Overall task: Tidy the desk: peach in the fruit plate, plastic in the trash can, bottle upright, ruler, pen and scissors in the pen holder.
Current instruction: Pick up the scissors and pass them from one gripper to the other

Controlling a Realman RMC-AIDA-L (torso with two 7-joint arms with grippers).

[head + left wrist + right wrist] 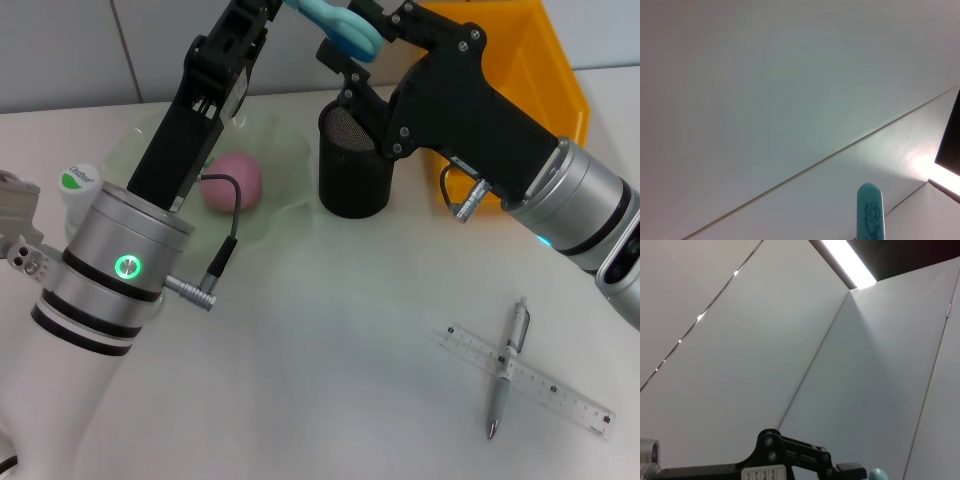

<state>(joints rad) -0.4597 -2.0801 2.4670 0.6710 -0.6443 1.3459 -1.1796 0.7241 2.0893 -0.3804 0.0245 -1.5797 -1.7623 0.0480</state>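
The teal scissors (345,27) hang in the air above the black mesh pen holder (354,165). My right gripper (358,32) is part open at their handle. My left gripper (262,15) is at their blade end, at the top edge of the head view. The scissors' tip (870,212) shows in the left wrist view. A pink peach (233,181) lies in the translucent fruit plate (290,150). An upright bottle (79,186) with a green-marked cap stands at the left. The pen (507,366) lies across the clear ruler (560,393) at the front right. No plastic shows.
The yellow trash can (535,60) stands at the back right, behind my right arm. My left arm crosses over the fruit plate. The right wrist view shows the other gripper's black frame (785,460) against wall and ceiling.
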